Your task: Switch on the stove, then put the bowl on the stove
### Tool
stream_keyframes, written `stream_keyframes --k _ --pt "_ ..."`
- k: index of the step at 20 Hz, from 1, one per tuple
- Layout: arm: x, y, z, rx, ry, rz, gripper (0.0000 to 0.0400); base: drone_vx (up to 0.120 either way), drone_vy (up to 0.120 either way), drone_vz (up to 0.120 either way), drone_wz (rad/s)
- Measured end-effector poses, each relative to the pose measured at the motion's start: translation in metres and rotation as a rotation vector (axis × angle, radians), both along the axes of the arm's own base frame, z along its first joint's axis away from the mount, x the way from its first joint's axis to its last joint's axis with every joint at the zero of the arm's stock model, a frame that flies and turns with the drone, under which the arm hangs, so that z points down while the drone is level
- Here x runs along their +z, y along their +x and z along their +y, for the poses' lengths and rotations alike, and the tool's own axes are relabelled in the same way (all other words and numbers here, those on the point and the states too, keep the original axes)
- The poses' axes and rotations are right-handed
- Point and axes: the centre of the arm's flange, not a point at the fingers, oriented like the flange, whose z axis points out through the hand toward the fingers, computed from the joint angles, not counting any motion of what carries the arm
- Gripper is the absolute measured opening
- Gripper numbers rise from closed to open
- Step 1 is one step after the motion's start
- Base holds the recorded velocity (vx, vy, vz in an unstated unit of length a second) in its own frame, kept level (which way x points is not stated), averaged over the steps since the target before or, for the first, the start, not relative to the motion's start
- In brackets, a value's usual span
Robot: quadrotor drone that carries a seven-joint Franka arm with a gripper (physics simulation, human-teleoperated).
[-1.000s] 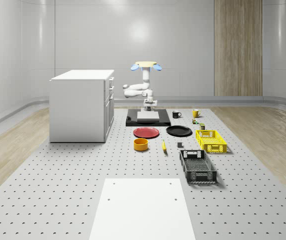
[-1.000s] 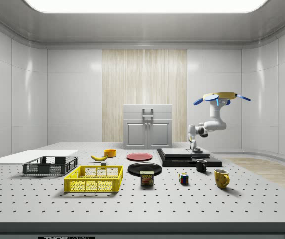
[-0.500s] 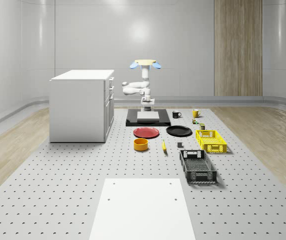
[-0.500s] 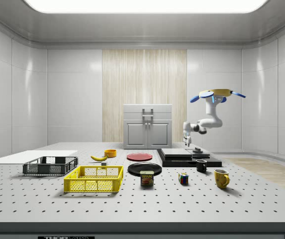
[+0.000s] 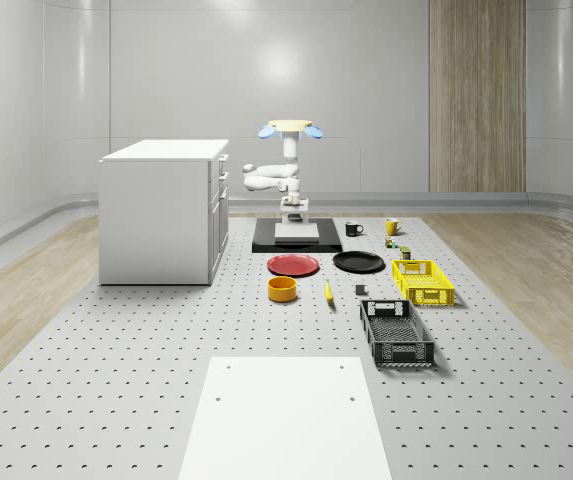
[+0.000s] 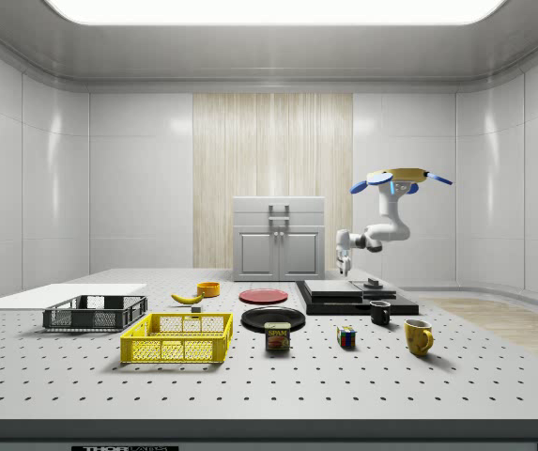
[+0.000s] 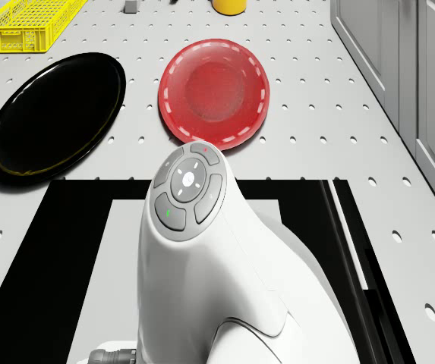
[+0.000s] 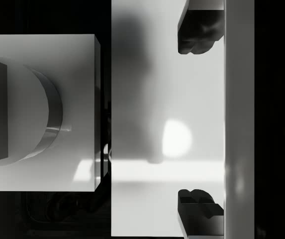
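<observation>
In the whole-scene view, the drone (image 5: 290, 128) hovers above the far part of the stove (image 5: 297, 238), which is a black base with a pale plate on top. Its arm bends down and the gripper (image 5: 294, 216) hangs a little above the stove surface. The orange bowl (image 5: 283, 289) stands on the table, well apart from the stove on the near side, just in front of the red plate (image 5: 294, 265). A black plate (image 5: 358, 262) lies beside the red one, and the white cabinet (image 5: 164, 210) stands at this view's left.

In the side view, the drone (image 6: 401, 178) hovers over the stove (image 6: 357, 297). The gripper (image 6: 344, 270) points down above the stove's left part, not touching it. The bowl (image 6: 208, 289) is far to the left, beside the banana (image 6: 187, 298).

In the drone view, the arm's wrist covers the middle of the stove (image 7: 73, 250). Beyond it lie the red plate (image 7: 215, 92) and the black plate (image 7: 52, 114), and the bowl (image 7: 228, 6) is further away.

In the wrist view, the two fingertips (image 8: 198, 31) are spread wide apart over the pale stove plate (image 8: 167, 99), with nothing between them. A round knob (image 8: 20, 110) sits on a white block beside this plate.
</observation>
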Motion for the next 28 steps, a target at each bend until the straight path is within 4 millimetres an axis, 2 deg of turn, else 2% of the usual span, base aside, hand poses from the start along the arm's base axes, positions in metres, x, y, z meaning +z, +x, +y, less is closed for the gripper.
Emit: stream_keyframes --k 28 --pt "0.0000 0.0000 0.0003 0.000 0.000 0.000 0.0400 0.120 -0.006 0.000 0.000"
